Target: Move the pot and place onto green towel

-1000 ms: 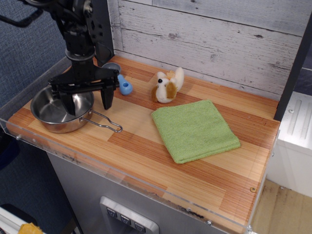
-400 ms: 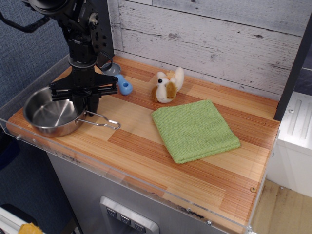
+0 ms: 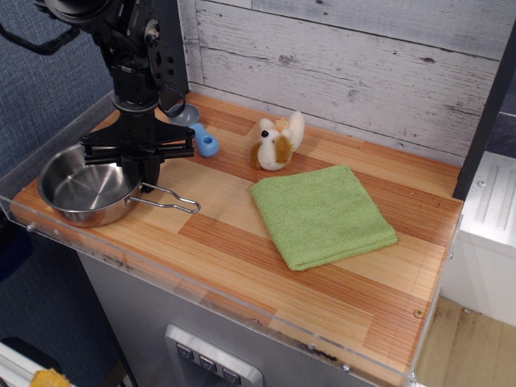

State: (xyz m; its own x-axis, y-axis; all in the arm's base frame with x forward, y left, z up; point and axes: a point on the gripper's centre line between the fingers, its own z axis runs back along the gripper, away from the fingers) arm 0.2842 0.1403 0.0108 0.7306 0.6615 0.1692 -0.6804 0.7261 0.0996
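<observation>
Observation.image: pot at left end, towel mid-right, toy and scoop along the back

We see the pot (image 3: 81,189) on the left end of the wooden tabletop (image 3: 242,242), close to the front-left edge. It sits upright and looks bare inside. Its thin wire loop handle points right, toward the middle of the tabletop, and lies low over the wood.

We see the black gripper (image 3: 143,173) come straight down at the pot's right rim, where the handle joins. Its fingers are drawn close together at that rim. They seem clamped on the rim, but the contact itself is hidden behind the black fingers, so we cannot tell for sure. The wide black crossbar of the gripper sits just above the pot's back edge.

We see the green towel (image 3: 322,216) flat on the tabletop, right of centre and turned at a slight angle. It is well apart from the pot, with bare wood between them. Nothing lies on the towel.

Other things: a small stuffed animal (image 3: 276,143), white and brown, stands just behind the towel's back-left corner, not touching it as far as we see. A blue scoop (image 3: 205,142) with a grey cup lies near the back, partly hidden behind the gripper and the arm. Both sit behind the straight line from pot to towel. A whitewashed plank wall (image 3: 363,72) runs along the back. A clear plastic lip (image 3: 201,294) edges the tabletop front and left side.
</observation>
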